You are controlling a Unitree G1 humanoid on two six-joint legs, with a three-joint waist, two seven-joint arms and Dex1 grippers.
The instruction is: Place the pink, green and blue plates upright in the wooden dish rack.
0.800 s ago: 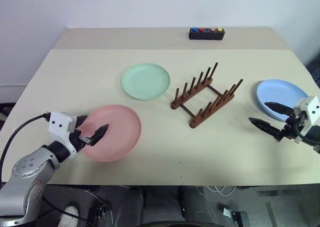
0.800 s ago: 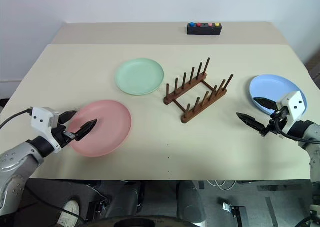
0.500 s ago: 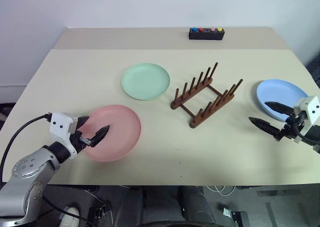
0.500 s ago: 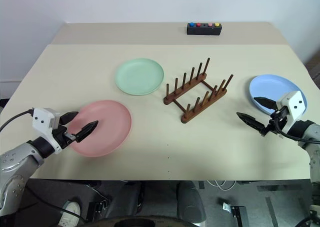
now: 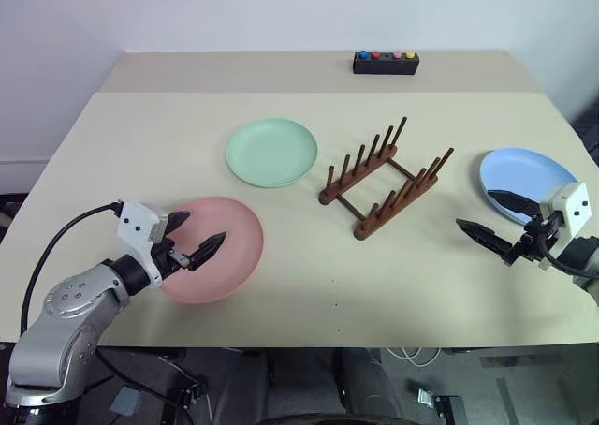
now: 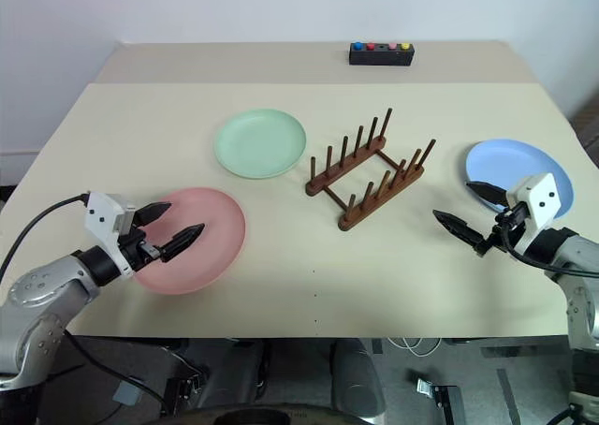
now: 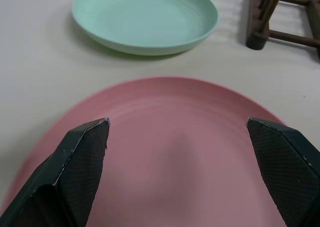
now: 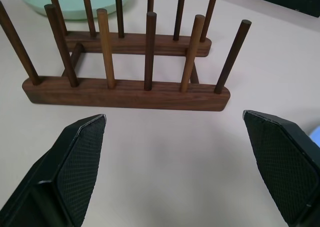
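Pink plate [image 5: 211, 248] lies flat right under my left claw [image 5: 195, 237], jaws apart, rack [image 5: 385, 179] empty beyond it; right claw [image 5: 496, 217] apart beside blue plate [image 5: 524, 175]; next I need a rim pinch.

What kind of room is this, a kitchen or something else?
Probably a lab or test room, not a kitchen: a bare beige table against a plain wall, holding a wooden dish rack, three plastic plates laid flat, and a black box with coloured buttons.
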